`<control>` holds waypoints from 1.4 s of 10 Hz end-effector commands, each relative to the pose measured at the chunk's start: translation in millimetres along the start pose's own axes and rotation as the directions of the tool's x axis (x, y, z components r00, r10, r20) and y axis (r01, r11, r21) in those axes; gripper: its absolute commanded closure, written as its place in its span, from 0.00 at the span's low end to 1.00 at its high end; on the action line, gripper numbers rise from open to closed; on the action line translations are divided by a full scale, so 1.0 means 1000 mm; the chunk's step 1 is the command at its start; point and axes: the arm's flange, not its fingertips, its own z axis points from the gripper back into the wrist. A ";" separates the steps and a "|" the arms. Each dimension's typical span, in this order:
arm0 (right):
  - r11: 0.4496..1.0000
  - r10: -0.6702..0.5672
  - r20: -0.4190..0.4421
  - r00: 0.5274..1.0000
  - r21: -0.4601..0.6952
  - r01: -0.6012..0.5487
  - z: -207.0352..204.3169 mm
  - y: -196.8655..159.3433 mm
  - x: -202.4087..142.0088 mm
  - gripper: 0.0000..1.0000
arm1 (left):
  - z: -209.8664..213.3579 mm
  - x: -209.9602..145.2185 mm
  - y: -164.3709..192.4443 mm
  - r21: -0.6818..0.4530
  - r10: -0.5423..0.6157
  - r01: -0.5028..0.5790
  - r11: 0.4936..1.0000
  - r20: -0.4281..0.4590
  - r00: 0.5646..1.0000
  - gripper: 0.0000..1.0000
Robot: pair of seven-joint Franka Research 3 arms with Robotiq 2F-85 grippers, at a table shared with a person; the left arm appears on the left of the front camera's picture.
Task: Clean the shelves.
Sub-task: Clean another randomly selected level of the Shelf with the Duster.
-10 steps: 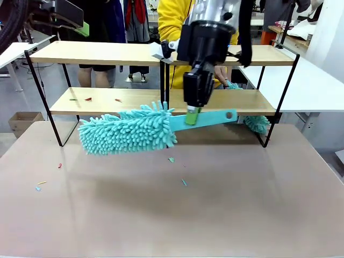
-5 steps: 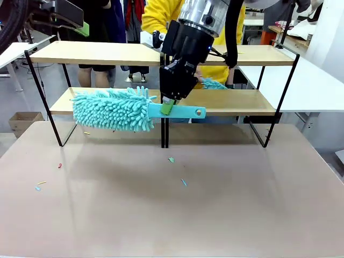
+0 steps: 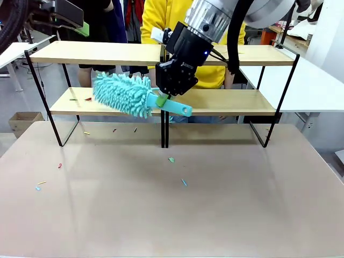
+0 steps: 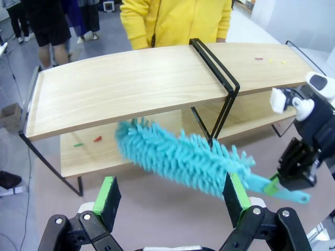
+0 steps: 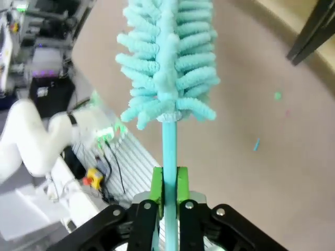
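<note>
The shelves [image 3: 97, 52] are two light-wood boards in a black frame, standing across the far part of the table. My right gripper [image 3: 161, 100] is shut on the handle of a teal fluffy duster [image 3: 123, 94]. The duster's head lies over the left half of the lower board, just left of the centre divider [image 3: 164, 115]. In the right wrist view the green pads [image 5: 155, 184] clamp the duster's handle [image 5: 168, 146]. My left gripper [image 4: 171, 194] hangs high on the near side of the shelves [image 4: 131, 86], open with nothing between its fingers. Small coloured scraps [image 4: 97, 139] lie on the lower board.
A person in a yellow top [image 3: 161, 21] stands behind the rack. Small scraps [image 3: 171, 159] are scattered on the brown table [image 3: 215, 215], more near its left edge [image 3: 38, 188]. White tables [image 3: 317, 80] stand at the right, and a cardboard box [image 3: 21, 121] sits on the floor at the left.
My right gripper carried the duster from over the table forward and left onto the lower board's left half. The teal duster seen on the right of the lower board no longer shows.
</note>
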 end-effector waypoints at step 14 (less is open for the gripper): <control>0.981 -0.185 0.021 0.982 0.061 0.184 -0.100 0.014 0.108 1.00 | 0.000 0.000 0.000 0.011 0.002 -0.002 1.000 0.003 1.000 0.00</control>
